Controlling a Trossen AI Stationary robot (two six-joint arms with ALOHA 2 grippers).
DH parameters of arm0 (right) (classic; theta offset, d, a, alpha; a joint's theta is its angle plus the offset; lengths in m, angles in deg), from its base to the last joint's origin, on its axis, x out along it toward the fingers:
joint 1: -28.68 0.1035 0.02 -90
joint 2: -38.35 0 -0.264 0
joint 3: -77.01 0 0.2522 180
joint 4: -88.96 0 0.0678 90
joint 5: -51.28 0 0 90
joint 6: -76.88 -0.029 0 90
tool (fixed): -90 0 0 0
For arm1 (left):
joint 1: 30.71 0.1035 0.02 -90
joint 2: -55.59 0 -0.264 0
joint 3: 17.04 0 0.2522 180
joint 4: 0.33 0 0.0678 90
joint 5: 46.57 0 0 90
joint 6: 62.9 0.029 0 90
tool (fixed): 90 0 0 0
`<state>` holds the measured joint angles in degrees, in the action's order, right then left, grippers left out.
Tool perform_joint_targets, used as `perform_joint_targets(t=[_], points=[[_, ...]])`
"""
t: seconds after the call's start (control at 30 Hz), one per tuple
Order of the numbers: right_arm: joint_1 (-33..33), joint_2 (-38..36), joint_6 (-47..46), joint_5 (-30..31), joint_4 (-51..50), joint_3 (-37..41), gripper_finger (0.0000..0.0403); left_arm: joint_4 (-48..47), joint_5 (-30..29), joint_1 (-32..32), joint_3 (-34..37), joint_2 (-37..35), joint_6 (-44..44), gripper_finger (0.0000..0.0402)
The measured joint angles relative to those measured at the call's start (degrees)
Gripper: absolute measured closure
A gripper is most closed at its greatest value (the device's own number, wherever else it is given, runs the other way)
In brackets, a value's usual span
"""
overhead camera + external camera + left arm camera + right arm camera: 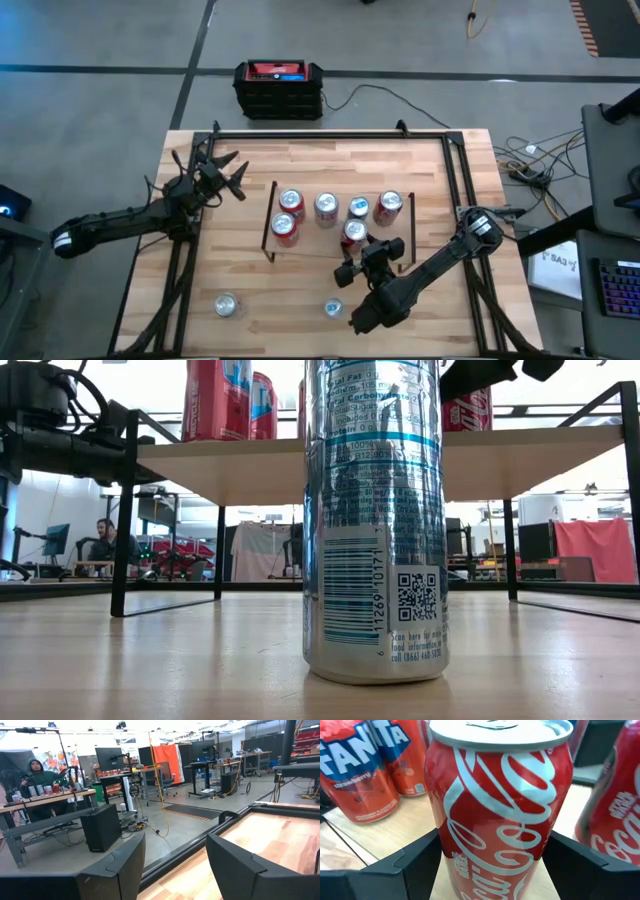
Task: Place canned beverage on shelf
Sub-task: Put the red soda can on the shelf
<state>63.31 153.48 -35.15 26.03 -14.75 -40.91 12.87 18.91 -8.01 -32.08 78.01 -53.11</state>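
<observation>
On the shelf point(300, 182), 5 cans crowd the red can point(500, 810).

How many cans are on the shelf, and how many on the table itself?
Cans on the shelf: 6, first at
Cans on the table: 2, first at
Total: 8 cans

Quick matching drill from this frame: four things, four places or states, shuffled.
1. Coca-Cola can
2. silver can
3. left pincer
4. Fanta cans

A. standing on the tabletop, off the shelf
B. open, holding nothing
C. on the shelf, with the right pincer around it
D. on the shelf, no pincer at them

Pairs: 1-C, 2-A, 3-B, 4-D
</observation>
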Motion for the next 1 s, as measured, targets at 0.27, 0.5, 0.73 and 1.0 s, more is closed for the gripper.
perform_joint_targets(t=[0.27, 0.5, 0.73, 1.0], points=[[0.3, -2.7, 2.6, -4.5, 0.0, 1.2, 0.0103, 0.0, 0.0, 0.0, 0.0, 0.0, 0.0, 0.0207], [1.2, -5.6, 5.7, -7.3, 0.1, 3.2, 0.0103, 0.0, 0.0, 0.0, 0.0, 0.0, 0.0, 0.0207], [2.3, -8.5, 9.8, -11.5, 0.0, 3.9, 0.0103, 0.0, 0.0, 0.0, 0.0, 0.0, 0.0, 0.0207], [2.5, -9.7, 11.5, -11.6, 0.0, 5.4, 0.0103, 0.0, 0.0, 0.0, 0.0, 0.0, 0.0, 0.0207]])
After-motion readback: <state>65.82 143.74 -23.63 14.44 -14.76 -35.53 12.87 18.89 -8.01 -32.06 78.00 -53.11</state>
